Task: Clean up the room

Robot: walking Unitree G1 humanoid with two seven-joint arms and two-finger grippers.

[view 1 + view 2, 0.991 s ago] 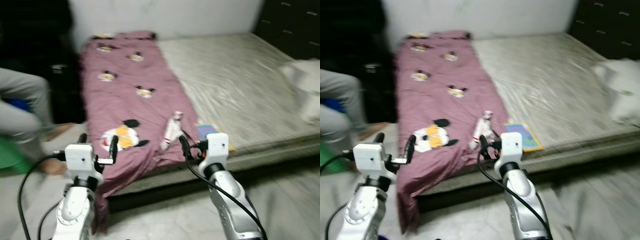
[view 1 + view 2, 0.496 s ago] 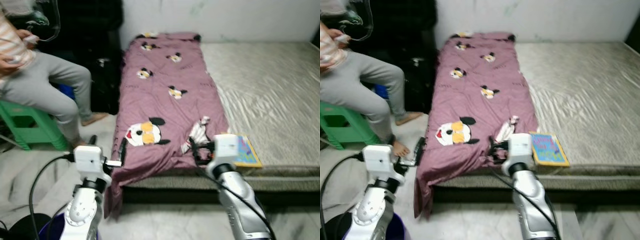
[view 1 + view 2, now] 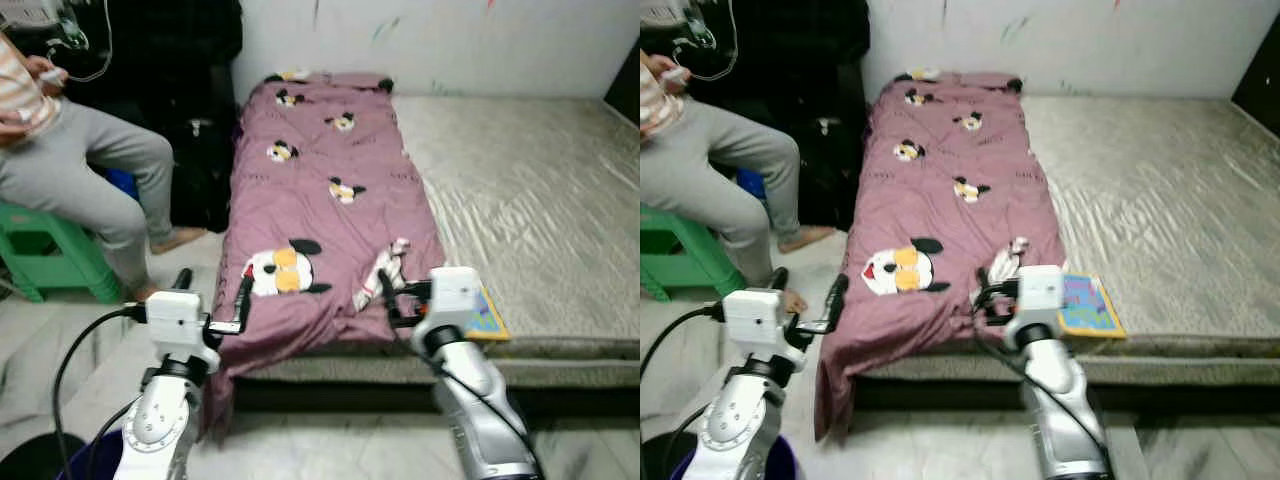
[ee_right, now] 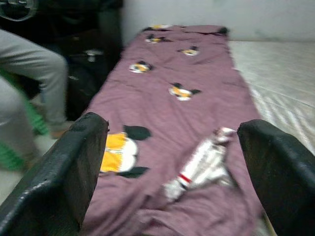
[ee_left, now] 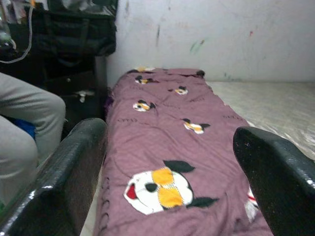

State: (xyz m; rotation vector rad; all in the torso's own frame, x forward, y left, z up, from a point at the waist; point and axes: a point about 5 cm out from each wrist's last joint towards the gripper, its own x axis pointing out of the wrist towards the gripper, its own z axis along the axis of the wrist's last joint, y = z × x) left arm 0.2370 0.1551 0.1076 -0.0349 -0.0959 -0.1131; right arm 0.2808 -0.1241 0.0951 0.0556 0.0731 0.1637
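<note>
A purple blanket point(image 3: 320, 200) printed with cartoon mice lies along the left side of a low mattress point(image 3: 540, 190), and its near corner hangs over the edge. A crumpled white and red item point(image 3: 381, 273) rests on the blanket near the front edge. Beside it lies a colourful book point(image 3: 488, 315). My left gripper point(image 3: 213, 290) is open in the air before the blanket's hanging corner. My right gripper point(image 3: 415, 292) is open too, just short of the white item point(image 4: 202, 164) and holding nothing. The blanket point(image 5: 167, 142) stretches ahead between the left fingers point(image 5: 69, 182).
A person in grey trousers point(image 3: 90, 180) sits on a green stool point(image 3: 50, 262) at the left, feet on the floor near the bed. Dark bags and furniture point(image 3: 195, 110) stand behind them. A dark round object point(image 3: 30, 462) is by my left side.
The camera has swung left, bringing the seated person into view, then settled. Both arms keep the same open pose. The things on the bed have not moved.
</note>
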